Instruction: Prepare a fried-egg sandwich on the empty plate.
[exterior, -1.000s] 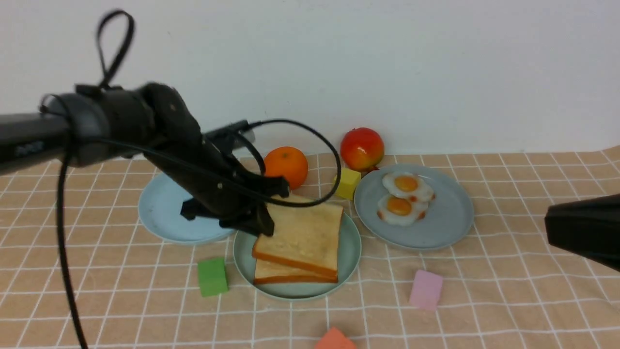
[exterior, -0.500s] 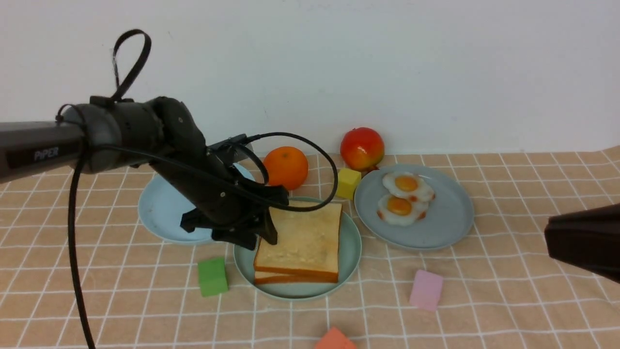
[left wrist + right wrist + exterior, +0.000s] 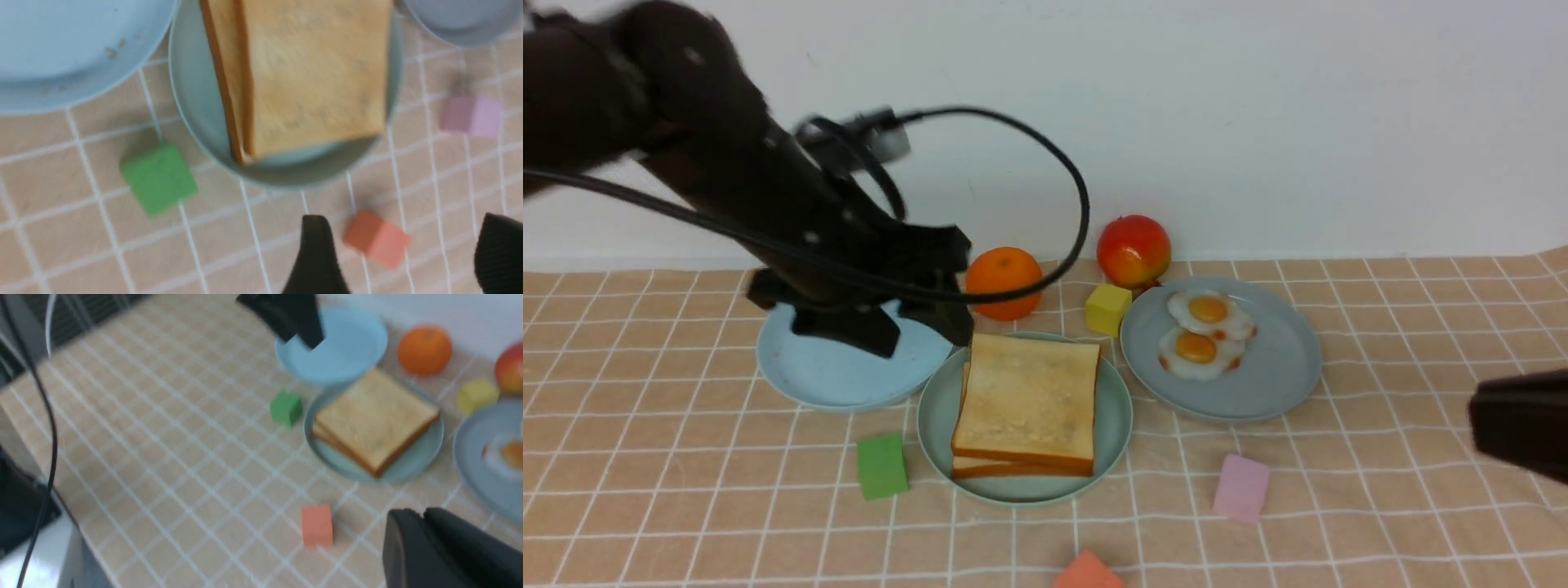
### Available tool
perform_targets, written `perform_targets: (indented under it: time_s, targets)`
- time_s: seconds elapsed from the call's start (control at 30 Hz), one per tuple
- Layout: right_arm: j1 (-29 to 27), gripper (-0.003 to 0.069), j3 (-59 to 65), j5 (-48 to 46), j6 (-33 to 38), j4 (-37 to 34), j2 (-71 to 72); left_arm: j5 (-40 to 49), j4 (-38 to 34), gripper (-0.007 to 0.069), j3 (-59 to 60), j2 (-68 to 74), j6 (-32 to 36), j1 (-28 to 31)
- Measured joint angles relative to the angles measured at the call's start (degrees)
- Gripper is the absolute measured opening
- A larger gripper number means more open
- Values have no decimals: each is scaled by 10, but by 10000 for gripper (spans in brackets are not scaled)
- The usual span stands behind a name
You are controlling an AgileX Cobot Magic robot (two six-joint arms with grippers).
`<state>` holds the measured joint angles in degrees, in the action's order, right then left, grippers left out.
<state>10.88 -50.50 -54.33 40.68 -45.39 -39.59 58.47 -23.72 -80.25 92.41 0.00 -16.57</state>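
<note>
Front view: left gripper is blurred at left-centre, jaws wide apart and holding nothing, above the pale blue plate. The sandwich, two toast slices stacked, lies on the mint plate at centre. It sits just to the lower right of that gripper, not touching. Two fried eggs sit on the grey-blue plate, further right.

Left wrist view: both fingers are spread at the bottom edge. The sandwich is at top centre, clear of them. An orange cube shows between the fingers and a green cube is at left.

Right wrist view: right gripper is at lower right, fingers look together with nothing in them. The sandwich is at right of centre, apart from it.
</note>
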Motion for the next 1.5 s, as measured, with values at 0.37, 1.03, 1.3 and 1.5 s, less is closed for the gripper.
perform_targets:
  time_s: [0.37, 1.03, 1.3, 1.5]
  targets:
    - [0, 89, 84, 66, -3, 15, 198, 61, 7, 154, 164, -289, -34, 0]
    - [0, 119, 293, 201, -21, 1, 405, 74, 136, -13, 391, -762, -128, -1]
    - [0, 129, 298, 184, -21, 2, 405, 73, 152, -13, 396, -764, -128, -1]
    - [0, 136, 298, 180, -21, 2, 406, 69, 155, -13, 400, -764, -127, -1]
